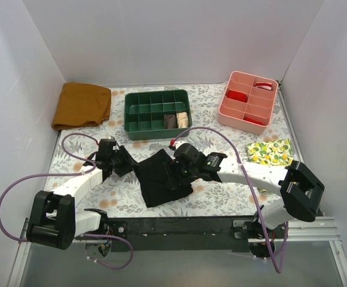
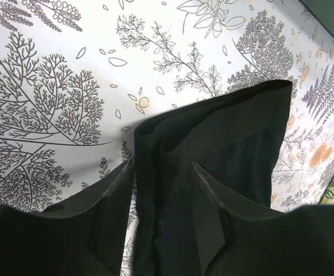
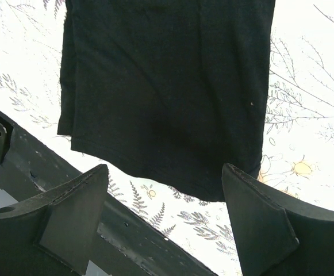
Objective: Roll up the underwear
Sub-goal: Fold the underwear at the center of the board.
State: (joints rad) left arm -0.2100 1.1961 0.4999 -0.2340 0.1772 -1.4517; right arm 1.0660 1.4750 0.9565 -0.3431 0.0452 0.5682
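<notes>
The black underwear (image 1: 161, 182) lies folded flat on the floral table cover near the front middle. No grey label shows. My left gripper (image 1: 127, 162) is at its left upper corner. In the left wrist view the jaws (image 2: 162, 167) straddle the thick folded edge of the underwear (image 2: 224, 132), with a strip of table cover visible between the left finger (image 2: 115, 195) and the fabric. My right gripper (image 1: 176, 167) is over the garment's right side. In the right wrist view it (image 3: 164, 172) is wide open and empty above the lower hem of the underwear (image 3: 167, 86).
A green divided tray (image 1: 157, 95) stands at the back middle and a pink divided tray (image 1: 249, 101) at the back right. A mustard-brown cloth (image 1: 82, 104) lies back left, a lemon-print cloth (image 1: 270, 151) at right. The black front rail (image 1: 179, 226) runs just below the garment.
</notes>
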